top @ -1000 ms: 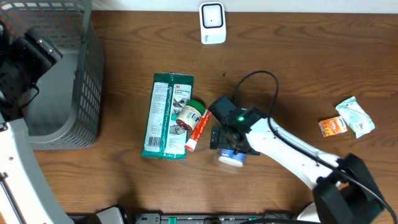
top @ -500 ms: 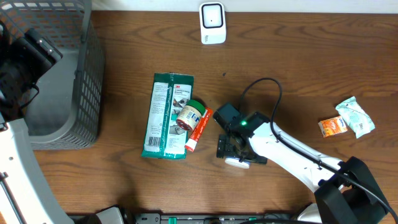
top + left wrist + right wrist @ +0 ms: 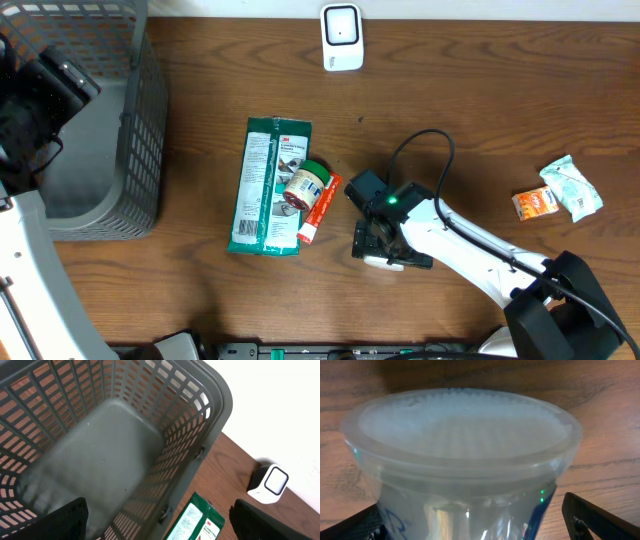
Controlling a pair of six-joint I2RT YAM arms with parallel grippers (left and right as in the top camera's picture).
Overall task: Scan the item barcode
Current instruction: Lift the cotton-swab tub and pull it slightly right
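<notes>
Clear tub stands near the front edge of the worktop, between the spread, untouching jaws of the right gripper; the left gripper also has its jaws wide apart.

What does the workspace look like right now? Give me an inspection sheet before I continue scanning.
Surface: wooden table, brown grain.
Job's things: white scanner at the far edge; clear lidded tub near the middle.
Clutter: green packet, small jar and orange tube bunched together; orange sachet and white sachet at right.
Grippers: left gripper open above the grey basket; right gripper open, straddling the tub.
Cables: black cable looping off the right arm.
Surroundings: grey basket at left.
</notes>
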